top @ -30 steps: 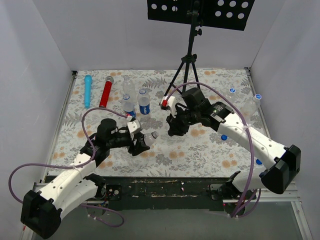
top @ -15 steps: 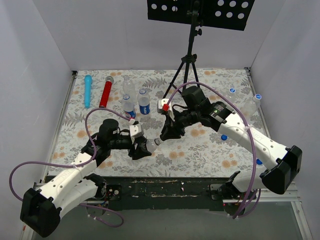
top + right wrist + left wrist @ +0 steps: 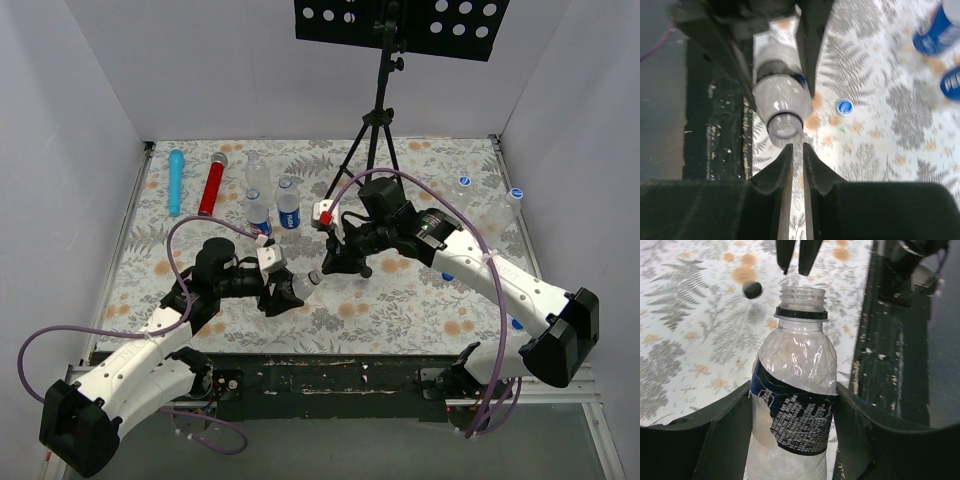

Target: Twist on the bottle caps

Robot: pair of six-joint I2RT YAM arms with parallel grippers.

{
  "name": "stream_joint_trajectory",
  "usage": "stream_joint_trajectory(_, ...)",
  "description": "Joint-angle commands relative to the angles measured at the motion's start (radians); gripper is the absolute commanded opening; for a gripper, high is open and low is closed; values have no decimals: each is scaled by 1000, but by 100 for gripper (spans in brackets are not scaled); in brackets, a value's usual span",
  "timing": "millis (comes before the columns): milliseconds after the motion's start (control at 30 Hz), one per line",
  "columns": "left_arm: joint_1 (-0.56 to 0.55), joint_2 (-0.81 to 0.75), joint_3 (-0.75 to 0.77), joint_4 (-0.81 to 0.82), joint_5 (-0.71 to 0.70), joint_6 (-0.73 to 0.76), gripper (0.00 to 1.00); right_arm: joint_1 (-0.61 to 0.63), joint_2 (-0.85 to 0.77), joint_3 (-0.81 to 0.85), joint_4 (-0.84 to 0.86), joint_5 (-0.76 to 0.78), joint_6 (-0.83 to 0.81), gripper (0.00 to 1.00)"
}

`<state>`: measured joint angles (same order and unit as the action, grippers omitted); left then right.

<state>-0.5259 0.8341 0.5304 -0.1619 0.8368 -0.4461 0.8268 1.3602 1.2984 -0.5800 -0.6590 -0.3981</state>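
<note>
My left gripper (image 3: 792,407) is shut on a clear bottle (image 3: 795,390) with a dark label, held tilted above the table near the front edge (image 3: 295,286). Its threaded neck (image 3: 801,297) is bare. My right gripper (image 3: 796,149) is shut with nothing between its fingers. Its tips sit just off the bottle's mouth (image 3: 785,126), apart from it (image 3: 325,270). A blue bottle cap (image 3: 844,106) lies on the floral cloth beside the neck. The left wrist view shows a small dark blurred cap (image 3: 752,289) there.
Three bottles (image 3: 288,205) stand at the back left, near a blue cylinder (image 3: 176,180) and a red cylinder (image 3: 212,183). A black tripod (image 3: 378,120) stands at the back centre. More blue caps (image 3: 447,274) lie on the right. The table's dark front edge (image 3: 330,375) is close below the bottle.
My right gripper moved left and down to the bottle's mouth, and its jaws closed together. The left gripper shifted the bottle slightly right and down.
</note>
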Motion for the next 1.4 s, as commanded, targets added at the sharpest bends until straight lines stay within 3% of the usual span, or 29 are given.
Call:
stream_joint_trajectory(0, -2, -7, 29, 24, -223, -57, 1, -40, -10, -71, 46, 301, 141, 21)
stream_joint_trajectory(100, -2, -30, 22, 47, -344, -88, 1, -109, -24, -137, 57, 387, 244, 27)
stream_joint_trajectory(167, 0, -58, 10, 62, -422, -104, 1, -161, -48, -188, 98, 444, 289, 36)
stream_joint_trajectory(333, 0, -115, -9, 90, -521, -120, 1, -281, -27, -232, 134, 542, 363, 46)
stream_joint_trajectory(733, 1, -145, -15, 93, -610, -135, 1, -311, 215, -208, 371, 549, 420, 46)
stream_joint_trajectory(1000, 1, -144, -14, 90, -627, -134, 1, -288, 370, -120, 393, 519, 401, 54)
stream_joint_trajectory(1367, 1, -141, -13, 91, -619, -134, 1, -227, 482, -68, 382, 595, 372, 49)
